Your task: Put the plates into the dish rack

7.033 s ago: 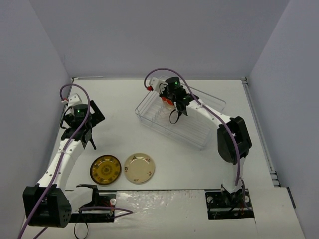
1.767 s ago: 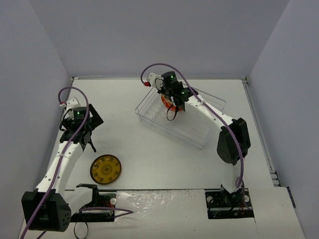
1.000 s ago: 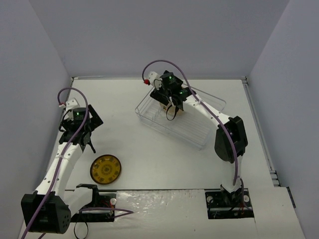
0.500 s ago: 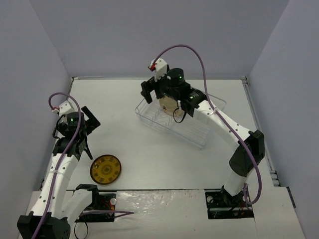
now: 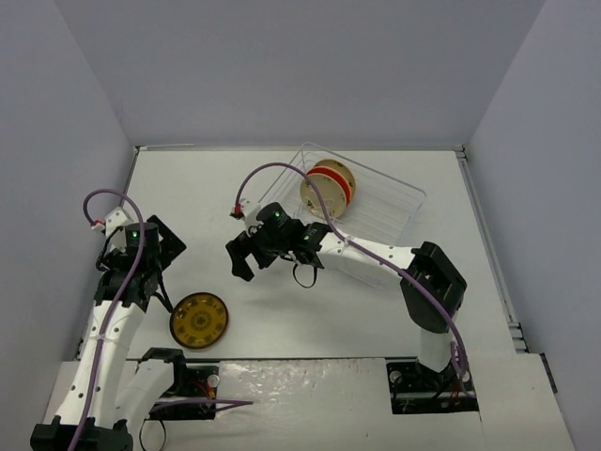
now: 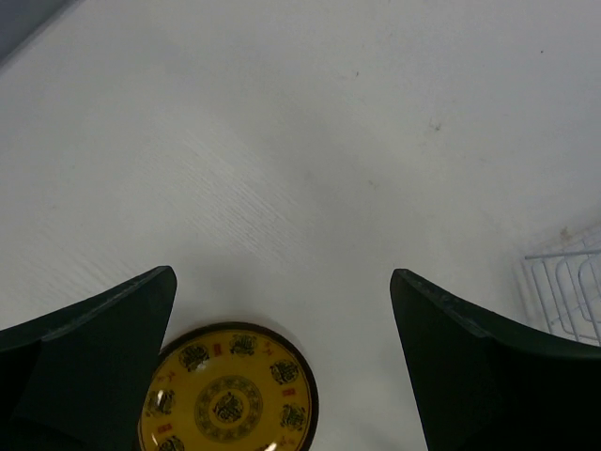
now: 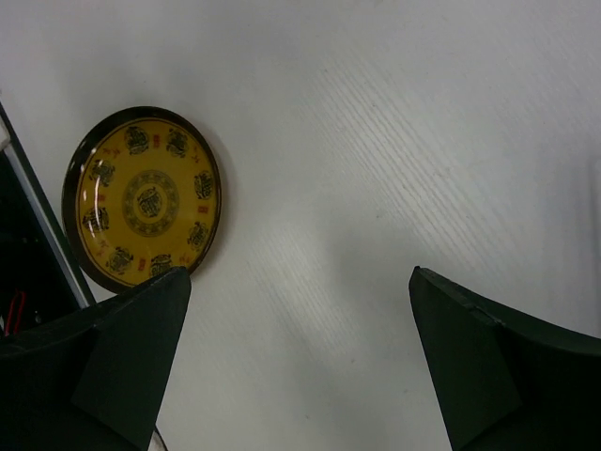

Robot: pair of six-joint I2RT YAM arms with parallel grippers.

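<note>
Plates (image 5: 327, 188) in two places. Standing on edge between the upright prongs at the far-left end of the dish rack (image 5: 380, 224): a cream plate (image 5: 315, 195) face-on at the front, an orange-red plate (image 5: 342, 186) close behind it, a second cream plate (image 5: 338, 168) behind that, only its rim showing; exact count in that row hard to tell from above. Lying flat on the white table (image 5: 235, 178), near and left, well apart from the rack: the dark brown plate (image 5: 199, 319), yellow pattern facing up, touched by nothing. Just beyond it on its far-left side, the left gripper (image 6: 282, 274), fingers spread wide and holding nothing, pointing down at the table; in the left wrist view, that plate low in the picture between the two dark fingers, one edge hidden behind the left finger, with a corner of the wire rack at the right border. Between the rack's near-left corner and the dark brown plate, the right gripper (image 7: 299, 272), likewise released and empty, over bare tabletop; in the right wrist view, the same plate off to the left, outside the span of the fingers, its near rim slightly hidden behind the left finger's tip.
</note>
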